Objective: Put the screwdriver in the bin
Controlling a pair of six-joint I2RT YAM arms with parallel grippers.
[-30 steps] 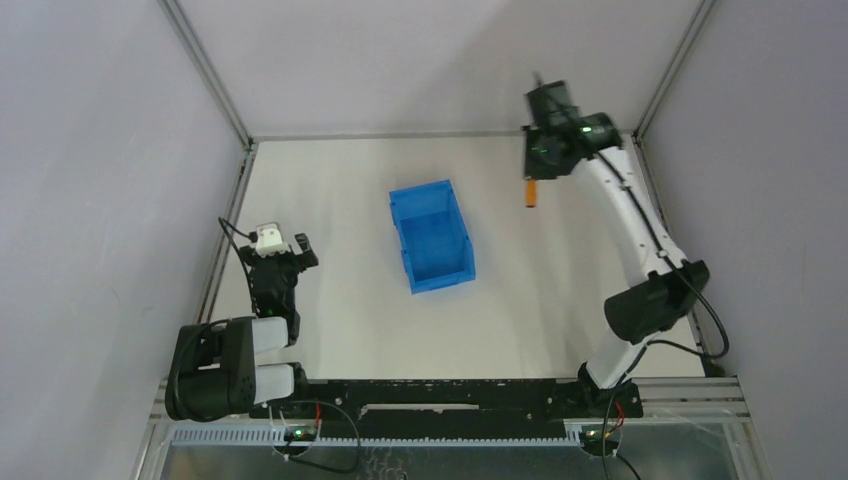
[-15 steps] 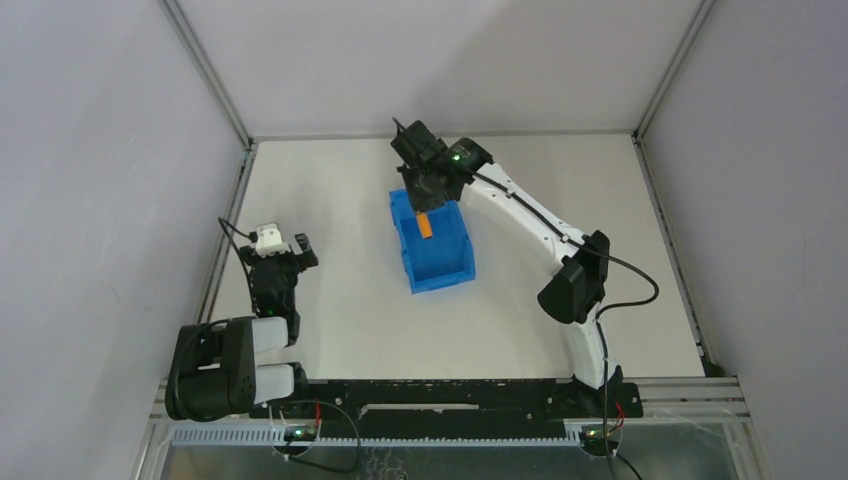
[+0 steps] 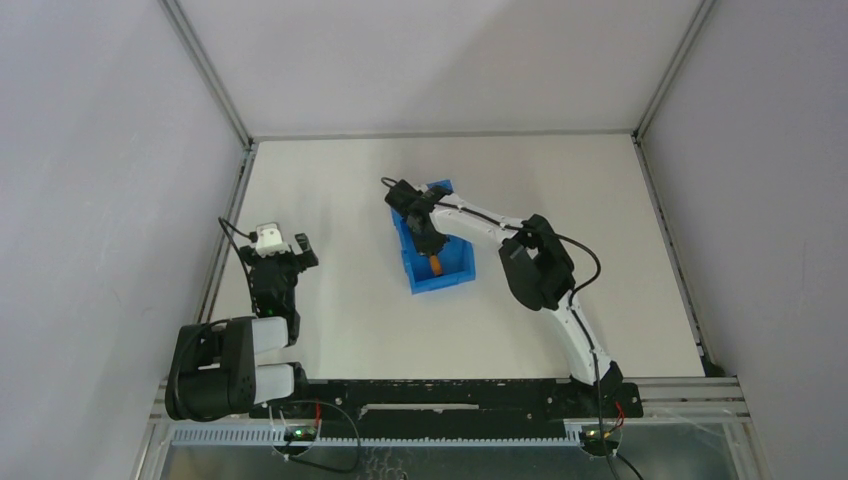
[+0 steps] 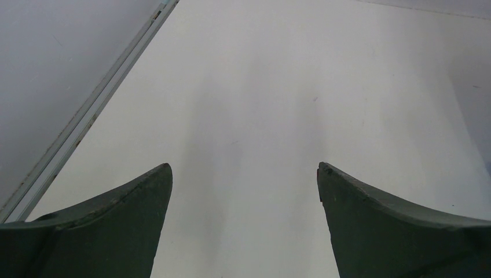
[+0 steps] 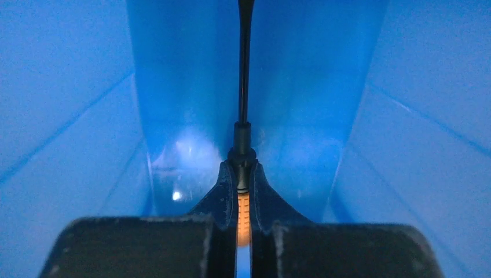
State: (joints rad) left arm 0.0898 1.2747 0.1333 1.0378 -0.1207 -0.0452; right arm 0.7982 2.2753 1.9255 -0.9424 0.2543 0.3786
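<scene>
Reaching in from the right side in the top view, the right gripper [image 3: 430, 243] sits low inside the bin [image 3: 441, 284]. The screwdriver [image 3: 437, 266] shows as an orange spot at its tip, within the blue walls. The left gripper [image 3: 284, 248] hovers over the table [image 3: 340, 180], well apart from the bin.

From the left wrist, its fingers [image 4: 116, 231] stand spread wide, table surface between them.

From the right wrist, the fingers [image 5: 223, 194] are pinched onto the orange handle. The thin black shaft points straight ahead into the bin, with blue walls rising on both sides. Whether the screwdriver touches the floor, I cannot tell.
</scene>
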